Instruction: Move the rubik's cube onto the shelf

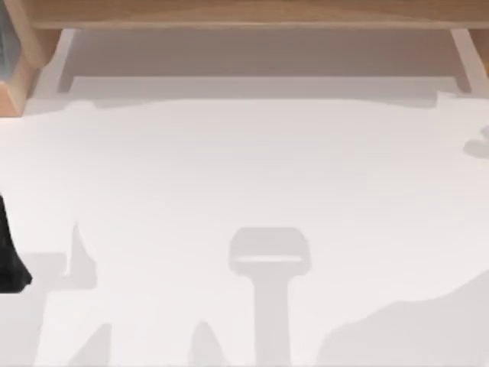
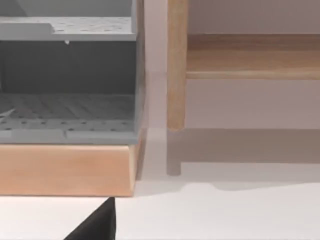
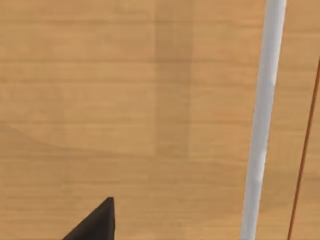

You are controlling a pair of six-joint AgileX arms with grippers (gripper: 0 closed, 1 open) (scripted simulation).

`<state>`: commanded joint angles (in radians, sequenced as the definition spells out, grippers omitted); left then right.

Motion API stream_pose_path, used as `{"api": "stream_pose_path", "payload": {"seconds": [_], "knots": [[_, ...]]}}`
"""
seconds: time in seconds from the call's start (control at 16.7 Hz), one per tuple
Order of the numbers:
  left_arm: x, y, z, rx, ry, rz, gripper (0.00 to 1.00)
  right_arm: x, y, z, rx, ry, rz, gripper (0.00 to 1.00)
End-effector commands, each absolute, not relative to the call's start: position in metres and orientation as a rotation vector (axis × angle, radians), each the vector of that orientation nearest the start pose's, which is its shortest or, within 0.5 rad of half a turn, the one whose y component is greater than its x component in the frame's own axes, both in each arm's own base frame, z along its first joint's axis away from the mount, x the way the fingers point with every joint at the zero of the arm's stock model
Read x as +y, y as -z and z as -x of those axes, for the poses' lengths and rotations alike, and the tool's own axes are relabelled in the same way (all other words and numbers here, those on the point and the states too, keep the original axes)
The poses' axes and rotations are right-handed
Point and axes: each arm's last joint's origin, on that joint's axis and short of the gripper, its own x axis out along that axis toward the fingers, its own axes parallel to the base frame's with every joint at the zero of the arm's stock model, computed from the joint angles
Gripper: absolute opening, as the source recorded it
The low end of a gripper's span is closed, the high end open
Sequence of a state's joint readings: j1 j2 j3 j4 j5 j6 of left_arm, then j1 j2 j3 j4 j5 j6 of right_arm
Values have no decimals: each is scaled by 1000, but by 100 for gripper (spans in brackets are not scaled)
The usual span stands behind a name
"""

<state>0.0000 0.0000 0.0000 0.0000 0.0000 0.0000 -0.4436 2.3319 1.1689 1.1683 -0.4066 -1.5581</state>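
Note:
The rubik's cube is out of view. The shelf (image 1: 244, 14) is a long tan board along the back of the table, on pale supports (image 1: 466, 53). In the left wrist view its board (image 2: 250, 60) and one wooden leg (image 2: 176, 65) stand ahead, beyond white tabletop. A dark part of my left gripper (image 2: 97, 225) shows low over the table, and my left arm (image 1: 9, 260) sits at the left edge. The right wrist view looks closely at tan wood grain (image 3: 125, 100), like the shelf's board, with a dark part of my right gripper (image 3: 95, 222) in front of it.
A grey perforated rack (image 2: 65, 100) on a light wood base (image 2: 65, 170) stands just left of the shelf, at the back left corner (image 1: 11, 69). A white rod (image 3: 262, 115) crosses the wood beside the right gripper. The white table (image 1: 244, 176) carries arm shadows.

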Motion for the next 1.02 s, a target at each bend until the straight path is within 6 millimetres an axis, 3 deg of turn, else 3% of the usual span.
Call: {"api": "stream_pose_path", "payload": {"seconds": [0.36,1.02], "knots": [[-1,-160,-106,0,0,0,100,-181,-89,-428,8,8,1571,100],[-1,-160,-106,0,0,0,100,-181,-89,-428,8,8,1571,17]]}}
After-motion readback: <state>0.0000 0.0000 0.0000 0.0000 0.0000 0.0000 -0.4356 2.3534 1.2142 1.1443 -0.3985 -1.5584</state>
